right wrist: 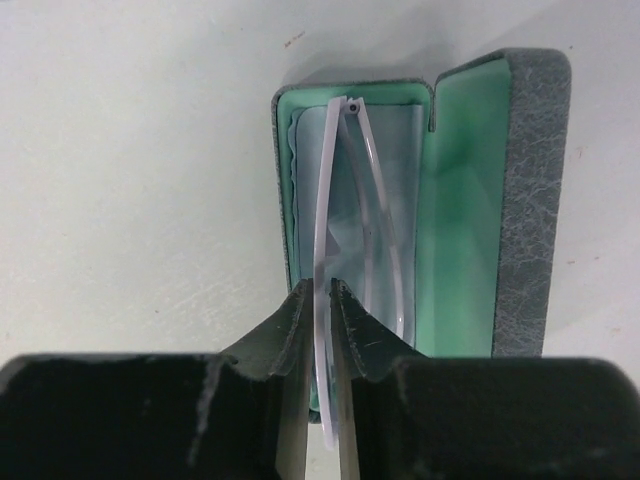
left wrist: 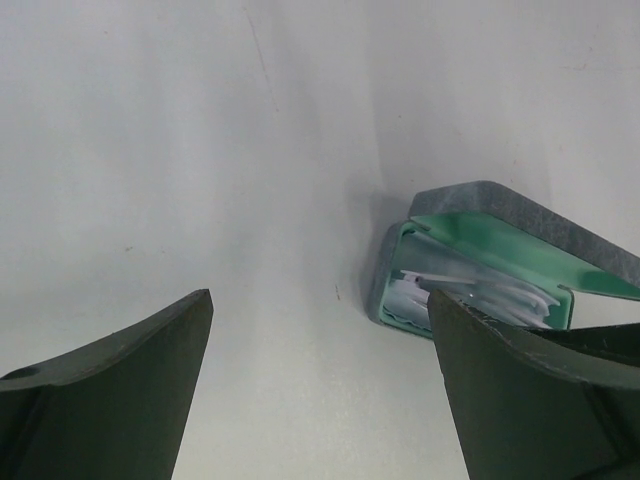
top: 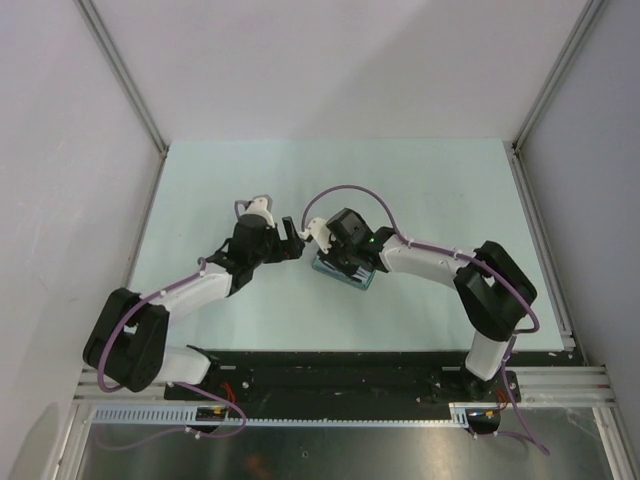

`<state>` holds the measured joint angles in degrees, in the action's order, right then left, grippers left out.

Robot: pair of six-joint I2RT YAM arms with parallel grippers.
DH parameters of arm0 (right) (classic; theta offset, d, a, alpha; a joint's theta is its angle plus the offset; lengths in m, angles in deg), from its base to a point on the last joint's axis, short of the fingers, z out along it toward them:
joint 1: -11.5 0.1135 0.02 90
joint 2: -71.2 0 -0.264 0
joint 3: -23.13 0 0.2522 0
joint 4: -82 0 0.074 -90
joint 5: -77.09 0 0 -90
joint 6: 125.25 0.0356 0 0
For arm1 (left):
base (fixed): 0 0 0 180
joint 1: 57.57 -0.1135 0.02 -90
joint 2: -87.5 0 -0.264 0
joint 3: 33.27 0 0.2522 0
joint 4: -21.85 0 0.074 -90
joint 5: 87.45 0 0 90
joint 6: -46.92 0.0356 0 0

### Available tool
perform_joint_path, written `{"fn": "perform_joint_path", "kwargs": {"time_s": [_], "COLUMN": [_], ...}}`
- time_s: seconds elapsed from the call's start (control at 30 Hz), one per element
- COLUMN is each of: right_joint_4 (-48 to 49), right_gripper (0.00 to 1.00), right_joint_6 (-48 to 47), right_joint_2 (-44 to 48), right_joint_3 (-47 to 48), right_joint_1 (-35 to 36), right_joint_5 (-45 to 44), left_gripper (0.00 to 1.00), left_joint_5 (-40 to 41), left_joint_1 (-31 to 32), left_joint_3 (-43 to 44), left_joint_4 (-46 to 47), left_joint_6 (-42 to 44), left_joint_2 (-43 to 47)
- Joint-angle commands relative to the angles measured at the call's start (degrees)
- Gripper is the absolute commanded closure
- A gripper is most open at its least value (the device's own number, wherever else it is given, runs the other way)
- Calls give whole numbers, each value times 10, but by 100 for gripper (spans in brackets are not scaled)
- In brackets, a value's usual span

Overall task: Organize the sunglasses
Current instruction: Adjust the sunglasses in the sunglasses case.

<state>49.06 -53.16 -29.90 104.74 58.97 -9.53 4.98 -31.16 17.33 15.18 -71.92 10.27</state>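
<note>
Located the sunglasses [right wrist: 322,200] inside the open case [right wrist: 525,200], folded and lying lengthwise in the tray half. Noted thin white plastic: slim curved arms converging on a small hinge end near the far wall of the tray, with glossy translucent lens surfaces beneath. Recorded the right gripper [right wrist: 320,300] clamped on the sunglasses, its two dark wedge-shaped fingertips [right wrist: 290,335] drawn close together and pinching one narrow white arm at the near end of the tray. Logged the case as an oblong clamshell with rounded corners: grey, mottled, leather-like texture outside, smooth mint-green lining [right wrist: 465,200] inside, lid hinged along one long side and standing open. Saw a pale sheet [right wrist: 293,170] with a scalloped edge under the glasses along the tray wall; cannot tell the material. From the left wrist view, confirmed the lid raised at a slant, with white parts of the sunglasses showing in the gap below it. Found the left gripper [left wrist: 320,390] spread wide and holding nothing, its matte dark fingers [left wrist: 110,390] above bare table with the case just beyond the right-hand one. From the top view, placed the case near the middle of the pale, smooth table [top: 420,190], with the right gripper directly over it and the left gripper close on its left, apart from it.
</note>
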Motion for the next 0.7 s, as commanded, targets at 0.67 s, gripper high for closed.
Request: {"fn": "perform_joint_path", "kwargs": {"time_s": [0.67], "right_joint_4": [-41], "right_gripper": [100], "right_joint_6": [-8], "right_joint_2": [-32], "right_joint_3": [44], "right_joint_1": [-35], "right_joint_5": [81], "left_gripper": [5], "left_joint_5": [-14], "left_joint_1": [-49], "left_joint_3": [-1], "left_joint_4": [-9], "left_joint_6": [-29], "left_joint_2": [27]}}
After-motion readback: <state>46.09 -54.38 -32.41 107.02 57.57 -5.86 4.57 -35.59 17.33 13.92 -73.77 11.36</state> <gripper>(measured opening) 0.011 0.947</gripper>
